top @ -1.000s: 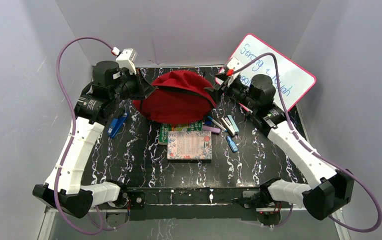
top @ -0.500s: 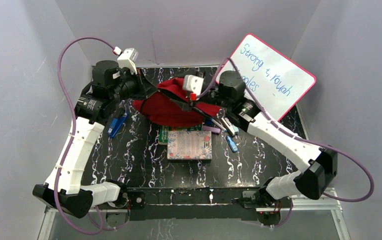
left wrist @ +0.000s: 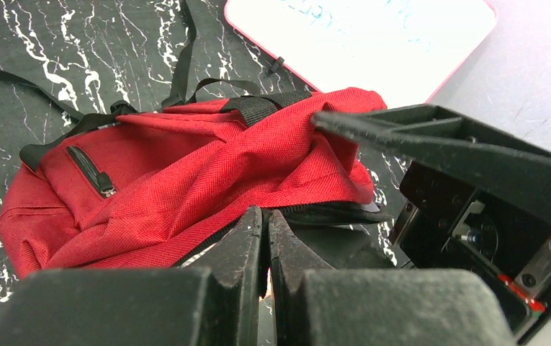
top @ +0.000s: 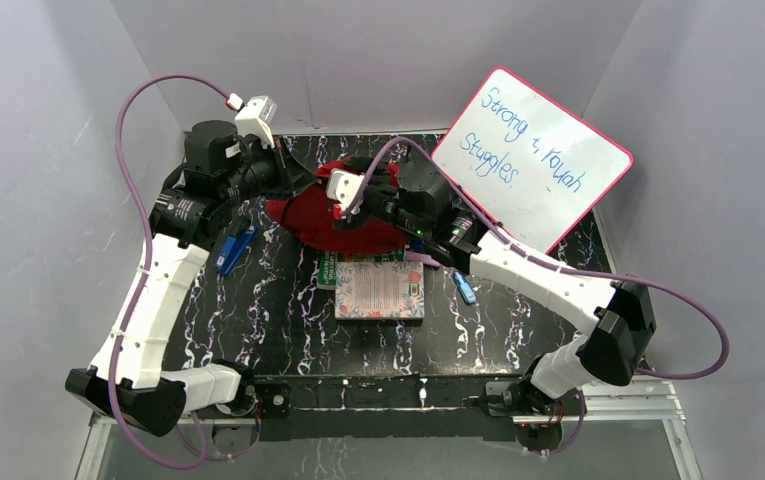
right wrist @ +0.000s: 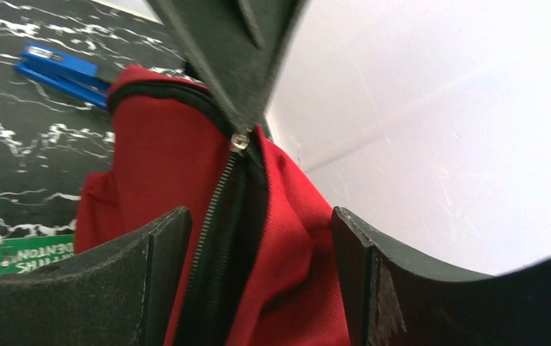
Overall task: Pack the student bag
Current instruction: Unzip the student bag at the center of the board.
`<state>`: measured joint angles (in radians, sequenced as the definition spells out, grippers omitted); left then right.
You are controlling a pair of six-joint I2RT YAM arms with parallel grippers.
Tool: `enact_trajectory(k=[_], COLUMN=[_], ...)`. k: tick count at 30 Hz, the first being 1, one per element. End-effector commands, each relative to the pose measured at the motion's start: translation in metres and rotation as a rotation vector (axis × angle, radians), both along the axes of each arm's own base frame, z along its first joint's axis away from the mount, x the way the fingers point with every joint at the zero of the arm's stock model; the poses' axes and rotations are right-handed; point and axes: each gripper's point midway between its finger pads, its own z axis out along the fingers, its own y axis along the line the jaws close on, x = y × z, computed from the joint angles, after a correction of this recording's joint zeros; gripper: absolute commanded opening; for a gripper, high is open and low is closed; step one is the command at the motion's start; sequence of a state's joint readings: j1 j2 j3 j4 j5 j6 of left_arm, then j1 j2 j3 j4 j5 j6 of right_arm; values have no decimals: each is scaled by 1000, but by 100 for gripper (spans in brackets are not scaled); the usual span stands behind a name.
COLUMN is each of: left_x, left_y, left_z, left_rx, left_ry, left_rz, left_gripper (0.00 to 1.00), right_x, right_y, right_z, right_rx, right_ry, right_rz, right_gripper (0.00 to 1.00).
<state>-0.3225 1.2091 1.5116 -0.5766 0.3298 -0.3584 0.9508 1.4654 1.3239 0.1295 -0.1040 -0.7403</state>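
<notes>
Student bag [right wrist: 287, 231] between spread right jaws

red student bag [left wrist: 186, 173] lies crumpled, one edge lifted.

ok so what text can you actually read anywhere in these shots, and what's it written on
"Strong", then a mark and a word like "Rough" or "Rayah", not clear: whiteboard, blue handwriting, top line.
"Stuggles" or "Struggles": same whiteboard, second line.
"DENTION", cut off, with a partial line below it: green book at the edge of the student bag.
Floral notebook: printed lines too small to read.
</notes>
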Motion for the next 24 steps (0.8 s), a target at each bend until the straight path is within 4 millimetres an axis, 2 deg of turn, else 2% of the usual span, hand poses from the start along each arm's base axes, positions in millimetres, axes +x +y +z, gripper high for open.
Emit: enact_trajectory(k=[1, 3, 5, 9, 11, 13, 17, 24], left_x=[-2, -3, -3, -3, -2, -3, -9, -15], left_y=[-1, -1, -1, 1, 4, 6, 9, 15], left_z=[12, 12, 10, 9, 9, 13, 27, 36], left_rx=[-26, -27, -29, -57, -92, -174, -380, -681], left_ry=[-48, -45, -40, -13, 19, 66, 105, 204], left_rz=[-12, -14, -11, 24, 82, 151, 261, 401], left_gripper=[0, 0, 0, 0, 0, 0, 0, 0], right_x=[27, 29, 29, 31, 33, 35, 38, 37], right_y=[-21, -24, -24, -25, -26, -28, -33, -40], right_z=[29, 29, 26, 25, 24, 21, 15, 17], right_rx=[54, 49, 41, 48, 59, 64, 77, 117], right_ry=[-109, -114, -115, -108, -102, -94, -76, -55], right_rz=[-196, -211, -214, -223, -241, -259, -289, -315], right_gripper=[75, 68, 56, 15, 4, 0, 0, 0])
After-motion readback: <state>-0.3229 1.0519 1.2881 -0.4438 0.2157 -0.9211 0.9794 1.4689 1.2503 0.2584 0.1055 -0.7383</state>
